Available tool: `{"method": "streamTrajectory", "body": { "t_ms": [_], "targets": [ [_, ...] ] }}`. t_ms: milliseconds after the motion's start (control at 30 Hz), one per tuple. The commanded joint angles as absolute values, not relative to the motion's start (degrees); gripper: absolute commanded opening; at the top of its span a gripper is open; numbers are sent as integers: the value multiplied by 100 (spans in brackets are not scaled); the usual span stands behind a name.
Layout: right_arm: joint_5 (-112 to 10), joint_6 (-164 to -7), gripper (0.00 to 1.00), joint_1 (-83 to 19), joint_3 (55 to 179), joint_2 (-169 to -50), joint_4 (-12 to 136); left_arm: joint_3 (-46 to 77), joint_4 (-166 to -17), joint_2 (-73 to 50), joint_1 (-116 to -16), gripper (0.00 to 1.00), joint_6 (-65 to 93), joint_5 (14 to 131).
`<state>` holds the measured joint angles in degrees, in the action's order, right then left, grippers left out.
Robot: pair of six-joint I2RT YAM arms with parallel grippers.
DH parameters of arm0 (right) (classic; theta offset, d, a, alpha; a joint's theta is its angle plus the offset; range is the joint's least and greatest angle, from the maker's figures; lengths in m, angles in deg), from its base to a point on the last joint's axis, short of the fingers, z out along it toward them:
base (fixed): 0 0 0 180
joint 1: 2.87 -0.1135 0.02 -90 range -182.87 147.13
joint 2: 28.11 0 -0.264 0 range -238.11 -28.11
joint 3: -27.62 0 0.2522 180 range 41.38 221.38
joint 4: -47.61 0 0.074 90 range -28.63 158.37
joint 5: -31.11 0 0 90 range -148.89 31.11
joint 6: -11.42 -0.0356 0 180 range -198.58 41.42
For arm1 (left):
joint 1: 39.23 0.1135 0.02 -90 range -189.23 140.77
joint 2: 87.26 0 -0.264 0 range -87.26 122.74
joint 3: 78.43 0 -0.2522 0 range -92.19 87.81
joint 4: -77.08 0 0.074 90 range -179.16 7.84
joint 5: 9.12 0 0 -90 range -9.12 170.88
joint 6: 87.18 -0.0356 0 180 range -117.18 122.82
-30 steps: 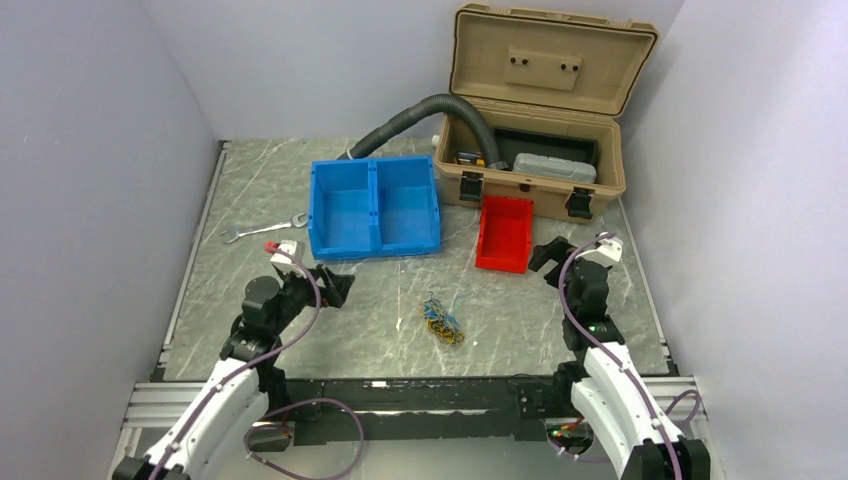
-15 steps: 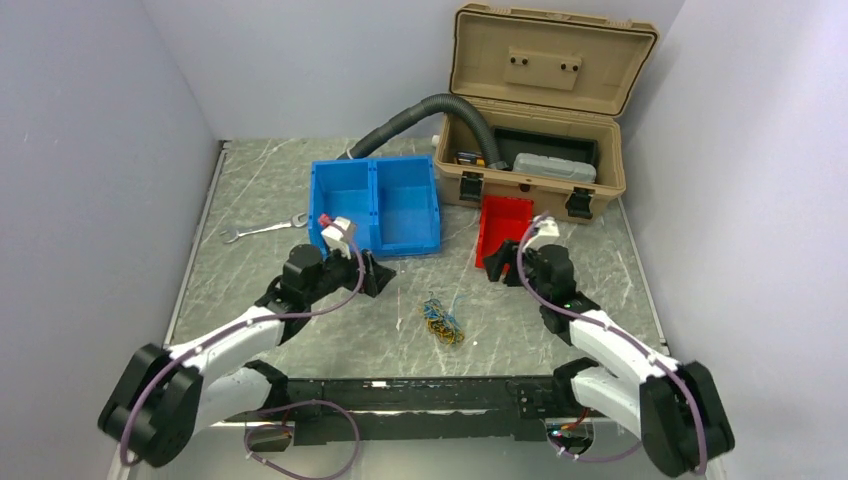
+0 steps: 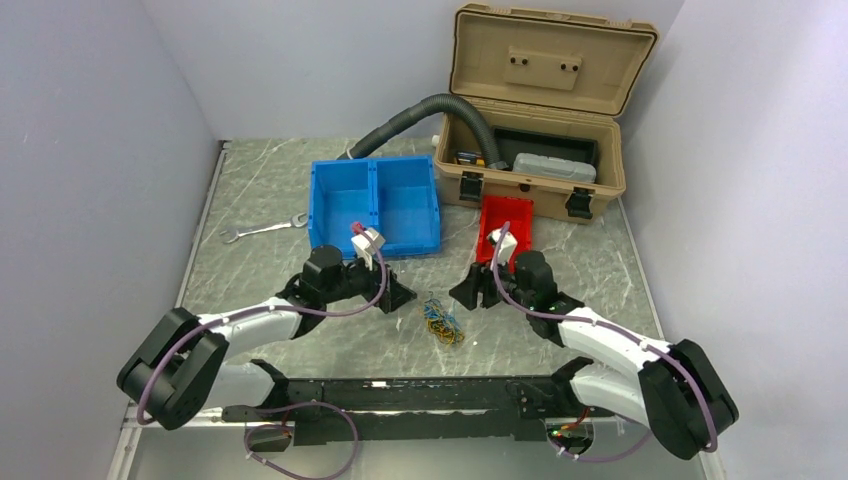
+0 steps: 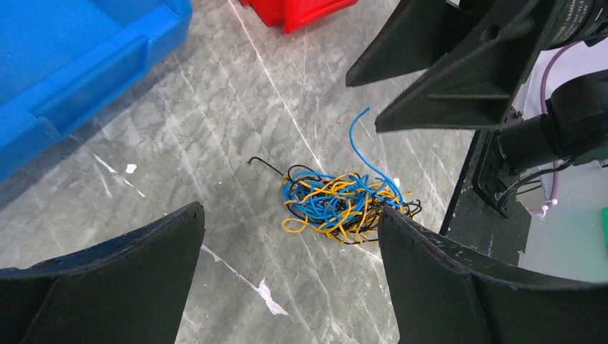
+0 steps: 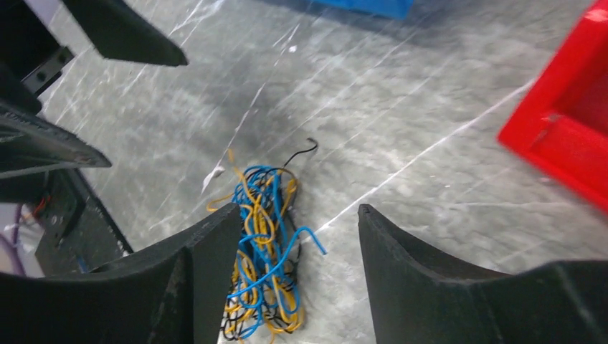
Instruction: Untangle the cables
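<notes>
The cables [image 3: 440, 320] are a small tangle of thin blue, yellow and black wires lying on the grey marble tabletop, near the front middle. My left gripper [image 3: 400, 297] is open and empty just left of the tangle. My right gripper [image 3: 465, 295] is open and empty just right of it. In the left wrist view the tangle [image 4: 337, 204] lies ahead between the open jaws of the left gripper [image 4: 290, 211]. In the right wrist view the tangle [image 5: 265, 244] lies against the left finger of the right gripper [image 5: 300, 209], and a loose blue end sticks out between the jaws.
A blue two-compartment bin [image 3: 375, 205] and a red bin [image 3: 505, 232] stand behind the grippers. An open tan toolbox [image 3: 540, 130] with a thick grey hose [image 3: 410, 115] is at the back. A wrench [image 3: 262, 229] lies at the left.
Both arms have reached forward and inward from the table's sides. Their open grippers now flank the tangle closely. The cables have not moved.
</notes>
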<state>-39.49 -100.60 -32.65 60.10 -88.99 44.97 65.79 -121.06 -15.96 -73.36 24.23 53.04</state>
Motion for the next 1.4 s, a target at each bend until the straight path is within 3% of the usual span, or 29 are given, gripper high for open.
{"method": "streamTrajectory", "body": {
  "t_ms": [0, 200, 533, 733, 1067, 1367],
  "targets": [
    [-3441, -10014, 60, -3528, 6063, -9116, 4351, 6283, -12212, -1428, -7382, 93, 2231, 4744],
    [-3759, -10115, 57, -4115, 6071, -9149, 4639, 6102, -11175, -1671, -7471, 92, 1817, 5148],
    [-4400, -10324, 46, -4633, 6179, -9492, 4887, 6288, -11376, -1658, -7838, 91, 1784, 5254],
    [-4643, -10114, 0, -4752, 6608, -9843, 5002, 6058, -11171, -1618, -7886, 91, 1633, 5520],
    [-5548, -9371, 0, -4730, 7522, -10141, 4847, 5658, -11240, -1556, -7881, 91, 1747, 5740],
    [-5446, -9396, 0, -4573, 7290, -10369, 4300, 5721, -11336, -1341, -7893, 91, 1540, 6198]
  ]
}}
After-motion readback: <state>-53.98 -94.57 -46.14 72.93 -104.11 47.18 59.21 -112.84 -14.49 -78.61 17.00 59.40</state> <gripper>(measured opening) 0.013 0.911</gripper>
